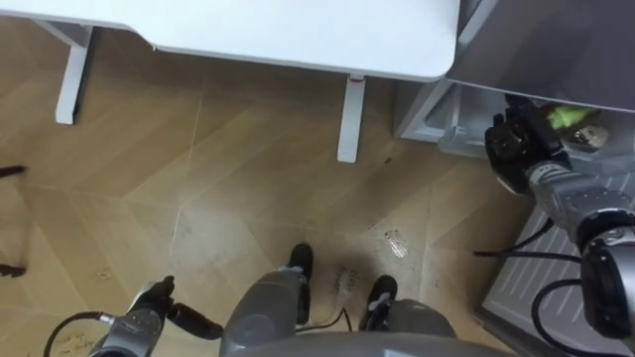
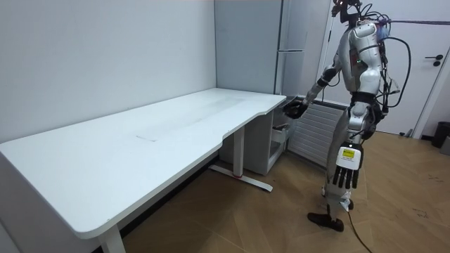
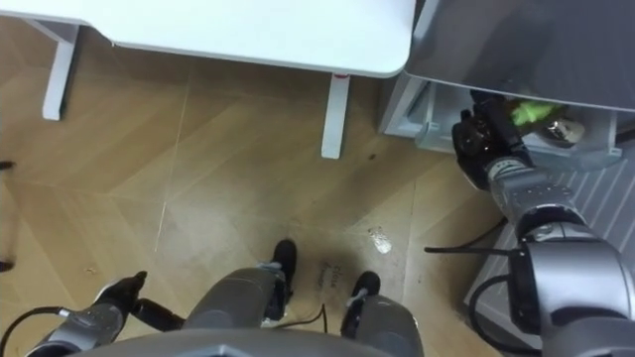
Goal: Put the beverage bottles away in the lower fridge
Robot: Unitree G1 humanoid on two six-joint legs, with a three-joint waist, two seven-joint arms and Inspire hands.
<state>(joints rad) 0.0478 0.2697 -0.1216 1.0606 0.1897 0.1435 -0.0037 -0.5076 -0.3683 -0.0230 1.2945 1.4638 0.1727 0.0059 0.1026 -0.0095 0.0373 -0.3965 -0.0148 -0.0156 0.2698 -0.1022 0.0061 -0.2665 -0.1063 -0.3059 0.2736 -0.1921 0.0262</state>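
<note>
Left eye view shows the right hand [image 1: 516, 147] at the fridge drawer [image 1: 446, 134] beside a green drink [image 1: 568, 116], whether gripping it I cannot tell, left hand [image 2: 346, 169] hanging slack; clipping the drawer's rim could spill the drink onto the floor.

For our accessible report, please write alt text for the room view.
A humanoid robot stands by the white table, reaching its right hand toward the low part of the grey fridge. Its left hand hangs open at its side.

table [image 1: 298, 30]: white | floor [image 1: 198, 178]: tan herringbone wood | fridge [image 1: 556, 40]: grey | drink [image 1: 564, 116]: yellow-green
</note>
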